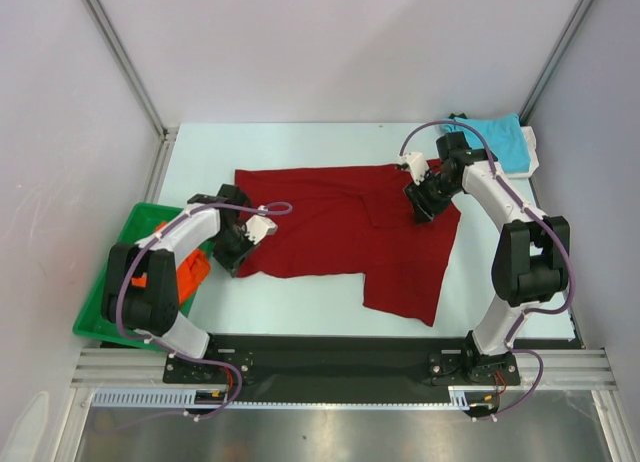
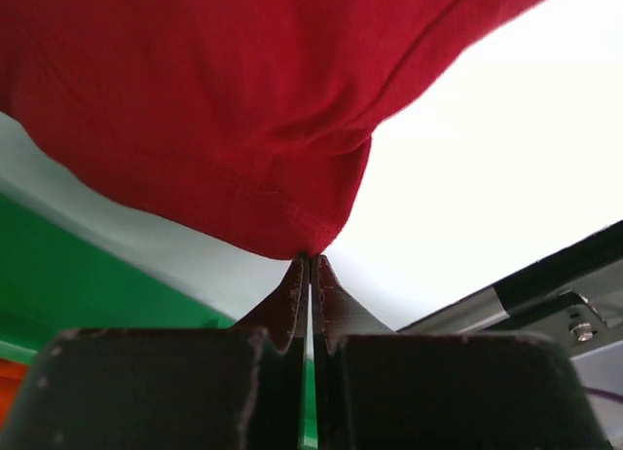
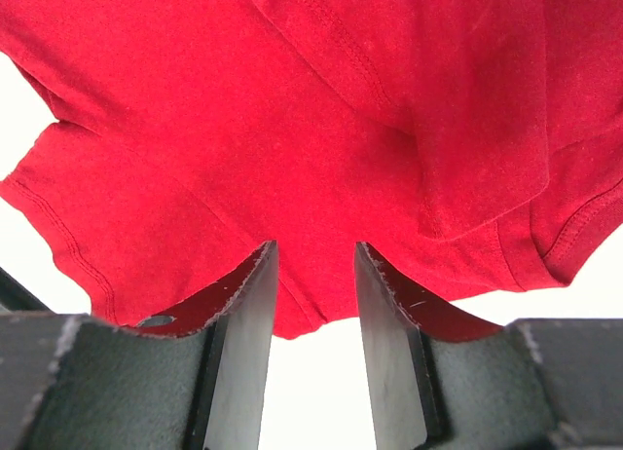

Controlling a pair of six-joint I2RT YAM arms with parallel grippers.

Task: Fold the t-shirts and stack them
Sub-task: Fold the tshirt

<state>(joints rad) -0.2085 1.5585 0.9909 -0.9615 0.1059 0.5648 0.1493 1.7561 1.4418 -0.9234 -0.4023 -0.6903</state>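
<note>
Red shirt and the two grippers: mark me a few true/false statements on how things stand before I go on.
1. The left gripper is shut on the hem of the red shirt. True.
2. The right gripper is shut as well. False: its jaws stand apart over the red cloth.
3. The red shirt lies in the green tray. False: it lies spread on the table; the tray holds the orange shirt.
4. The turquoise shirt lies at the table's far right corner. True.
</note>
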